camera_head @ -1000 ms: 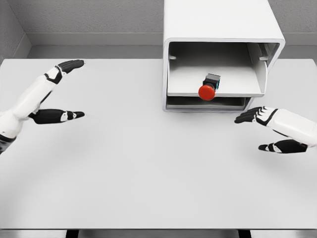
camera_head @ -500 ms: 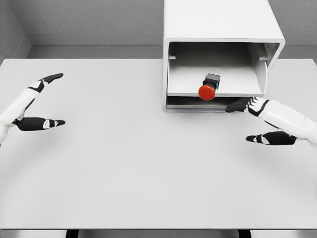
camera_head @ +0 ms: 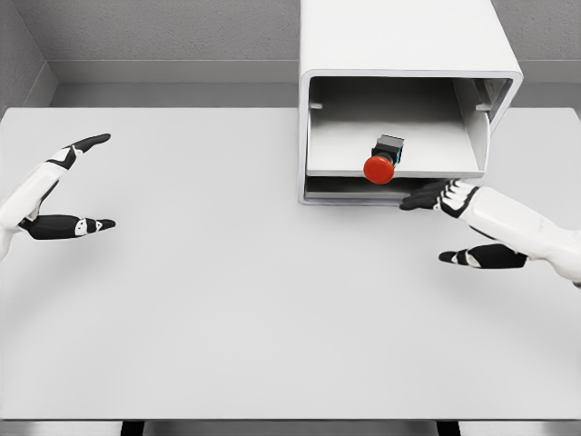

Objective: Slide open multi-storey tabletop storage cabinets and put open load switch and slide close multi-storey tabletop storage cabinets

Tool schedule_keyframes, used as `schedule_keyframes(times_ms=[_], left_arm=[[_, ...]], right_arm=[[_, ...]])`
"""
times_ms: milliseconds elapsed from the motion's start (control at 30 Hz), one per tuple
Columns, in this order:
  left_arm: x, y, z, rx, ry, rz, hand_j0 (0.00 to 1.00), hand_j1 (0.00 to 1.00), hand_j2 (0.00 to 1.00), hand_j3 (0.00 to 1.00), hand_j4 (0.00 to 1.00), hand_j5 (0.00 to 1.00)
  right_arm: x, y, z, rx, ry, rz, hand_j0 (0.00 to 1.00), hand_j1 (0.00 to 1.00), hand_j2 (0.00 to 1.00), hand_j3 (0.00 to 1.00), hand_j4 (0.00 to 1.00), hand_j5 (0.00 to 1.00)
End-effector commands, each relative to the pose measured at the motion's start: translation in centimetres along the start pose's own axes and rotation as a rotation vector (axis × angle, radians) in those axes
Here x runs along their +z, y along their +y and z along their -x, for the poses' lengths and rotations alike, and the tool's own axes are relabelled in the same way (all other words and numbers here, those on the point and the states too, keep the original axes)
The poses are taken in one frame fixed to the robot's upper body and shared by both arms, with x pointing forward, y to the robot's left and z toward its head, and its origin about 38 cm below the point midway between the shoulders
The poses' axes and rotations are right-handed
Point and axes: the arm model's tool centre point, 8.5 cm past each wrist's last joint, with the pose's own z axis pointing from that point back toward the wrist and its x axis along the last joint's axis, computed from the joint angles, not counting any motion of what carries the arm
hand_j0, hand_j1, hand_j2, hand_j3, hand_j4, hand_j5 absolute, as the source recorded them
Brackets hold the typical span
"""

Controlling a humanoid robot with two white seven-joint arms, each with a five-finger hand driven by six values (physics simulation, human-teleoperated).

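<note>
A white multi-storey cabinet point(camera_head: 408, 36) stands at the back of the table, its front open. Inside, on the pulled-out drawer tray point(camera_head: 336, 145), lies the load switch point(camera_head: 384, 158), black with a big red button facing me. My right hand point(camera_head: 449, 227) is open in front of the cabinet's lower right corner; its upper fingertips point(camera_head: 419, 199) touch or nearly touch the bottom edge below the drawer, while the thumb hangs lower over the table. My left hand point(camera_head: 86, 182) is open at the far left, well away from the cabinet.
The white table point(camera_head: 254, 300) stretches from the grey back wall to its front edge at the bottom of the view. The cabinet is the only object standing on it.
My right hand has moved left and up to the cabinet's lower front edge. My left hand drew back to the left during the first half second, then stayed still.
</note>
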Motion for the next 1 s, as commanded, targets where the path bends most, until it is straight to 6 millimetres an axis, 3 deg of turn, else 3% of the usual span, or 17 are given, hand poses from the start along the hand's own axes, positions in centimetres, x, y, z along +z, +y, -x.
schedule_keyframes(times_ms=[0, 267, 433, 967], left_arm=[[0.0, 0.1, 0.0, 0.006, -0.002, -0.006, 1.0, 1.0, 1.0, 1.0, 1.0, 1.0], [0.0, 0.1, 0.0, 0.007, -0.003, -0.007, 1.0, 1.0, 1.0, 1.0, 1.0, 1.0], [0.0, 0.1, 0.0, 0.007, -0.003, -0.007, 1.0, 1.0, 1.0, 1.0, 1.0, 1.0], [0.0, 0.1, 0.0, 0.007, -0.002, -0.008, 1.0, 1.0, 1.0, 1.0, 1.0, 1.0]], right_arm=[[-0.3, 0.3, -0.1, -0.008, -0.006, 0.008, 0.88, 0.88, 0.88, 0.88, 0.88, 0.88], [-1.5, 1.4, -0.2, 0.004, -0.02, 0.023, 0.88, 0.88, 0.88, 0.88, 0.88, 0.88], [-2.8, 1.0, 0.9, 0.009, -0.015, 0.045, 0.88, 0.88, 0.88, 0.88, 0.88, 0.88], [-2.8, 0.6, 1.9, 0.013, 0.007, 0.054, 0.89, 0.89, 0.89, 0.89, 0.89, 0.89]])
